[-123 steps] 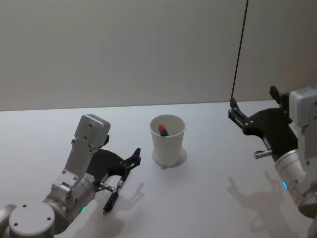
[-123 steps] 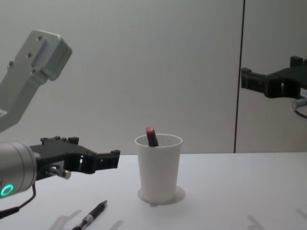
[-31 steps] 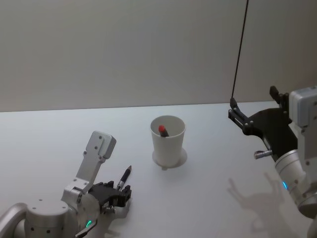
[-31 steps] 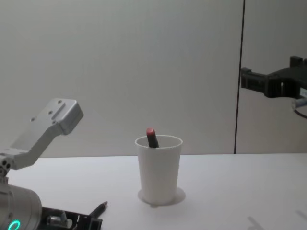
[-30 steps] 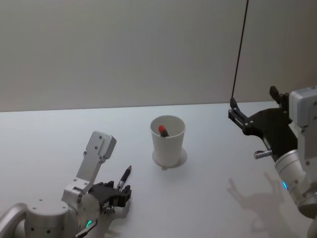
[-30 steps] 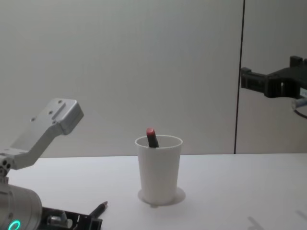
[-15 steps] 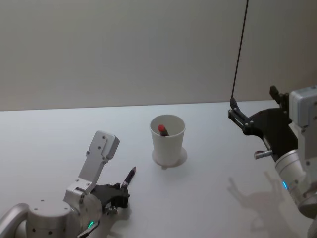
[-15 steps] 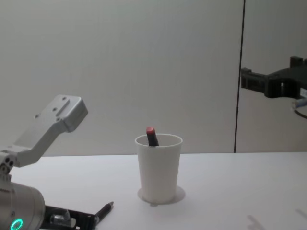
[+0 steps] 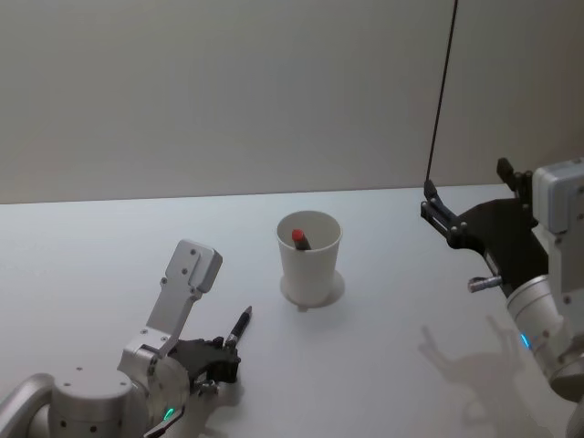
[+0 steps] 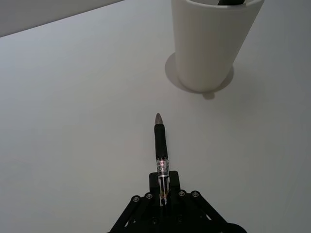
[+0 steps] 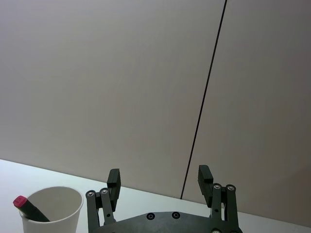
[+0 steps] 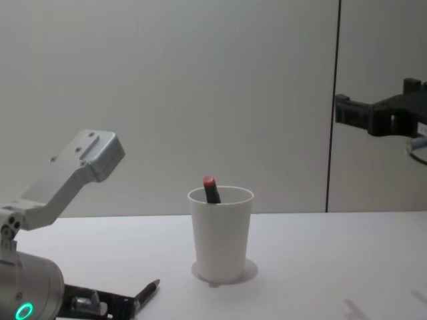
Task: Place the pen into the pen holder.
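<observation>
Low on the white tabletop (image 9: pixel 109 237), near its front edge, my left claw (image 10: pixel 163 187) was clamped on the middle of the slim black pen with a silver band (image 10: pixel 161 143); the pen's point aimed toward the plain white tapered paper cup (image 10: pixel 214 48), near it but apart; whether the tip touched the surface I could not tell; the cup stood upright mid-table with a dark, red-capped marker (image 12: pixel 211 189) leaning inside against its rim; my right claw (image 11: pixel 159 180) hung raised well off to the right, its fingers (image 11: pixel 113 177) spread apart and holding nothing
</observation>
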Tool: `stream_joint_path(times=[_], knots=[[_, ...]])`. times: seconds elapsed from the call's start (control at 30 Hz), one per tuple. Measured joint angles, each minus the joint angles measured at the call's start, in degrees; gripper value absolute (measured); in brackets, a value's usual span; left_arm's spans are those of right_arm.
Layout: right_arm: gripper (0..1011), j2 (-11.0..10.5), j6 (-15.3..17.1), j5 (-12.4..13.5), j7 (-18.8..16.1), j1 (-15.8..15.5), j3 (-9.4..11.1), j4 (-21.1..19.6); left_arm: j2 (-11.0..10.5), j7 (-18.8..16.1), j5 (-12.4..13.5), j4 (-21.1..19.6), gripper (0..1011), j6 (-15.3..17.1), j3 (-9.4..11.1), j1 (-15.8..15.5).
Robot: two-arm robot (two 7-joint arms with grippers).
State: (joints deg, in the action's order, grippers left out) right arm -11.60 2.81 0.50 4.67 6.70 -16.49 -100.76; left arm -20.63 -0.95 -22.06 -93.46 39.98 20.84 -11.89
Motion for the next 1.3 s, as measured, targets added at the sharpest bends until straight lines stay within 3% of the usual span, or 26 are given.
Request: stream_joint_path(times=[0.4, 0.7, 1.03, 1.3], knots=[[1001, 0.0, 0.0, 0.0, 0.0, 0.0, 0.0, 0.0, -0.1, -0.6, 0.2, -2.0, 127, -2.5, -0.5, 0.6], [1001, 0.0, 0.0, 0.0, 0.0, 0.0, 0.0, 0.0, -0.5, -1.6, 0.6, -4.2, 126, -7.1, -1.2, 1.3], [1001, 0.0, 0.0, 0.0, 0.0, 0.0, 0.0, 0.0, -0.9, -2.8, 1.3, -5.8, 127, -14.4, -2.0, 2.2], [1001, 0.0, 0.0, 0.0, 0.0, 0.0, 0.0, 0.0, -1.1, -3.7, 1.7, -6.5, 126, -22.3, -2.7, 3.0]])
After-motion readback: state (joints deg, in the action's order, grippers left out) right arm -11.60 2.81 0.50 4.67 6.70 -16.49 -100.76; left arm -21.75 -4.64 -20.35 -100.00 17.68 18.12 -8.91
